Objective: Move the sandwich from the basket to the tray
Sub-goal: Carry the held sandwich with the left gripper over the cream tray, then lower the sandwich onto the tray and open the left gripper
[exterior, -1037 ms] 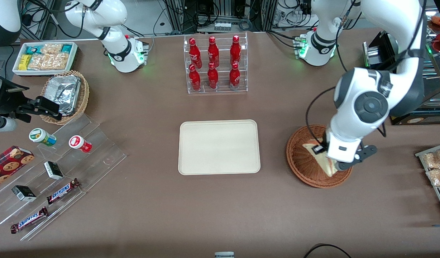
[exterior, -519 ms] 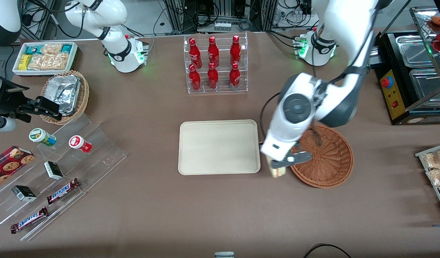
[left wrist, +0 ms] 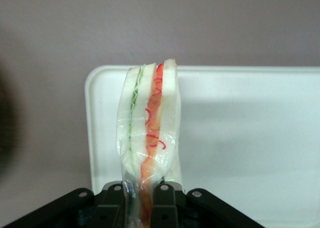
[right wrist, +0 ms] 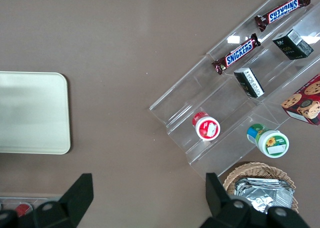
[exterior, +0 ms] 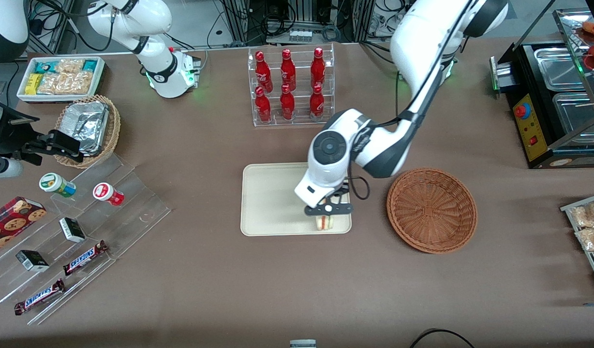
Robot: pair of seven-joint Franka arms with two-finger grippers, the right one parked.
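My gripper hangs over the cream tray, above the tray corner nearest the front camera and the basket. It is shut on the sandwich, a plastic-wrapped wedge with red, green and cream layers. In the left wrist view the sandwich stands on edge, pinched between the black fingers, with the tray under it. The reddish-brown wicker basket sits beside the tray toward the working arm's end, with nothing in it.
A clear rack of red bottles stands farther from the camera than the tray. A stepped acrylic shelf with snacks, a tan basket of foil trays and a white bin lie toward the parked arm's end.
The gripper lifted the sandwich out of the basket and carried it sideways to above the tray's near corner. The basket now holds nothing.
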